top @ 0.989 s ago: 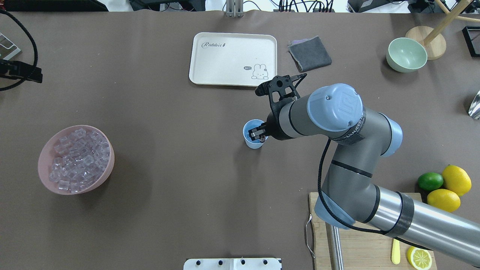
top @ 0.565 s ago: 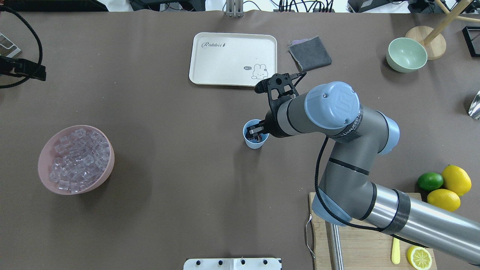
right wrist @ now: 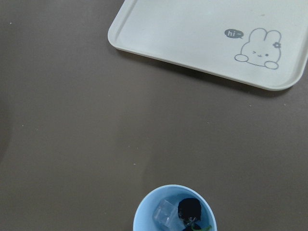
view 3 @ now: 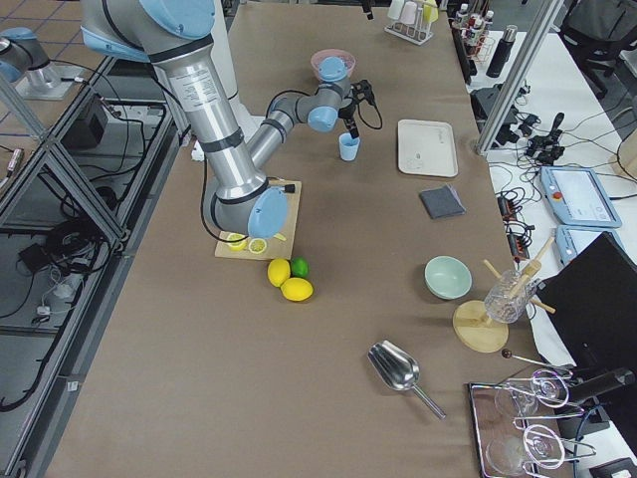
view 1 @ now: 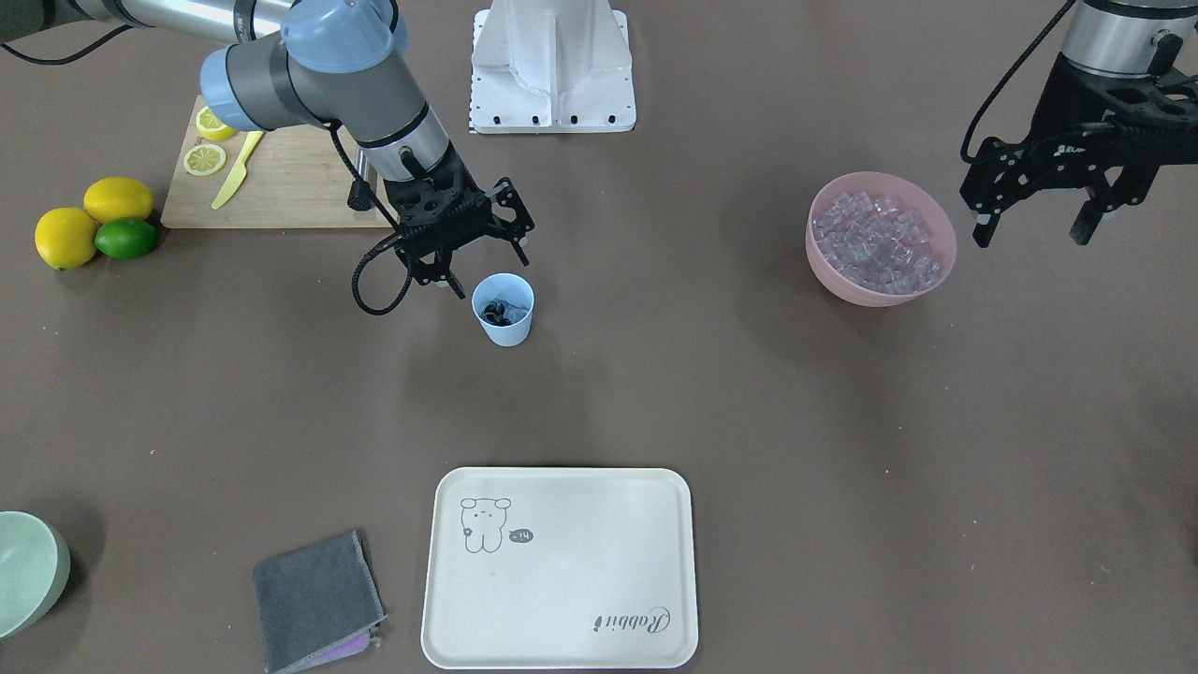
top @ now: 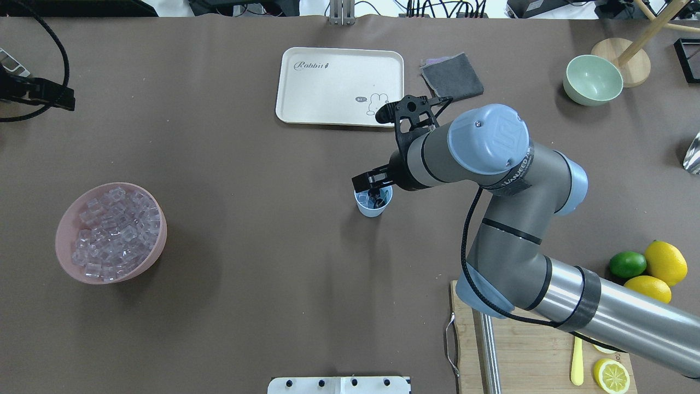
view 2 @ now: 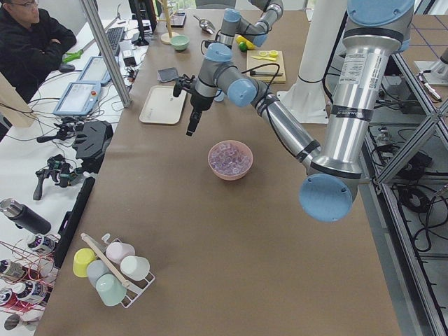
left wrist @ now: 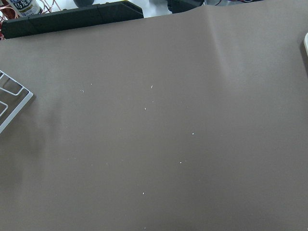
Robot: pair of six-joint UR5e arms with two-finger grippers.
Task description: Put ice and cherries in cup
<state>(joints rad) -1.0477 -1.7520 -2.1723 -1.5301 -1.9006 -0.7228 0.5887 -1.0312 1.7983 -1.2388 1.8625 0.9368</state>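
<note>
The right gripper (view 1: pixel 490 271) is hovering wide, empty, over the tapered plastic cup (view 1: pixel 508 329); glossy round cherries (right wrist: pixel 190 208) and perhaps one glassy ice cube (right wrist: pixel 163 215) are lying inside.

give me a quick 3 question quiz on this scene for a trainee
1. True or false: the cup holds cherries and an ice cube.
2. The right pincer is: A) shut on cherries, B) open above the cup, C) resting on the cutting board.
3. What holds the spare ice?
Key: 1 true; 2 B; 3 the pink bowl.
</note>
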